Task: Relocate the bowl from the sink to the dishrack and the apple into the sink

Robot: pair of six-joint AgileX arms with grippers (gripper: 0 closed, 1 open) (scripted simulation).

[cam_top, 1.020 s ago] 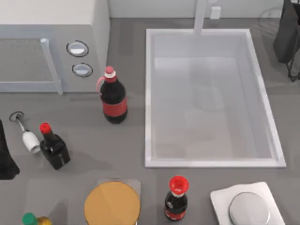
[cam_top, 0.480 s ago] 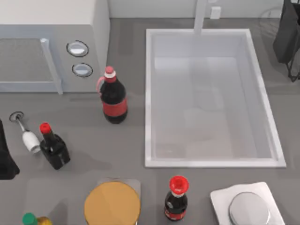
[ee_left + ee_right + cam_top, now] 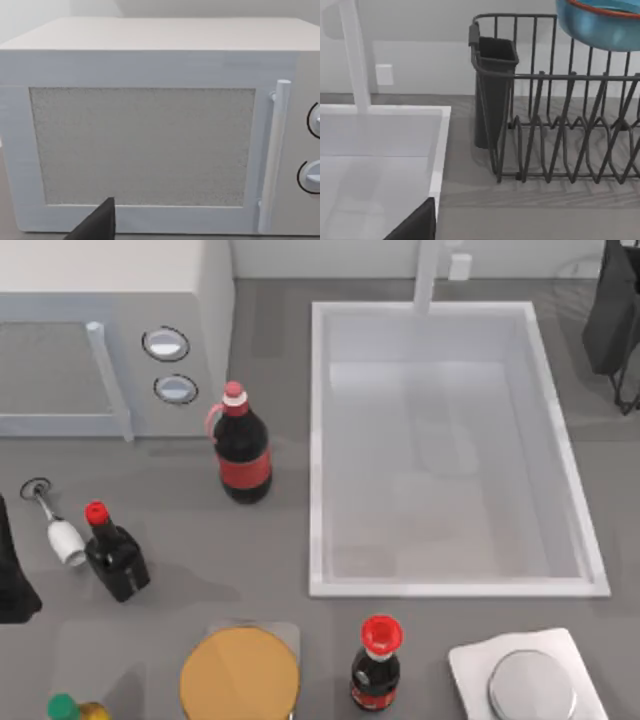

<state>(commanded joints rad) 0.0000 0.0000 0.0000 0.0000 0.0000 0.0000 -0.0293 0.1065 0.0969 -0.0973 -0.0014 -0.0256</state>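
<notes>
The sink (image 3: 315, 440) fills the middle right of the table, its basin bare, with the white faucet post (image 3: 427, 275) at its back rim. In the right wrist view the sink (image 3: 437, 150) lies beside the black wire dishrack (image 3: 560, 125). The blue bowl (image 3: 600, 25) with its reddish rim sits high over the rack's back wires; whether it rests on them I cannot tell. The apple is out of view. My right arm (image 3: 615, 320) is out of the top view, and in the right wrist view a dark tip of my right gripper (image 3: 417, 222) shows. My left arm (image 3: 12, 570) is parked at the left edge, my left gripper (image 3: 97, 225) facing the microwave.
A microwave (image 3: 100, 340) stands at the back left. A cola bottle (image 3: 243, 445) stands left of the sink. A small dark bottle (image 3: 115, 555) and a lying wine glass (image 3: 58, 530) are near my left arm. Along the front are a tan disc (image 3: 240, 675), another bottle (image 3: 377, 665) and a white scale (image 3: 528, 680).
A faint shadow on the sink floor has shifted slightly. Neither arm nor any object on the table has visibly moved.
</notes>
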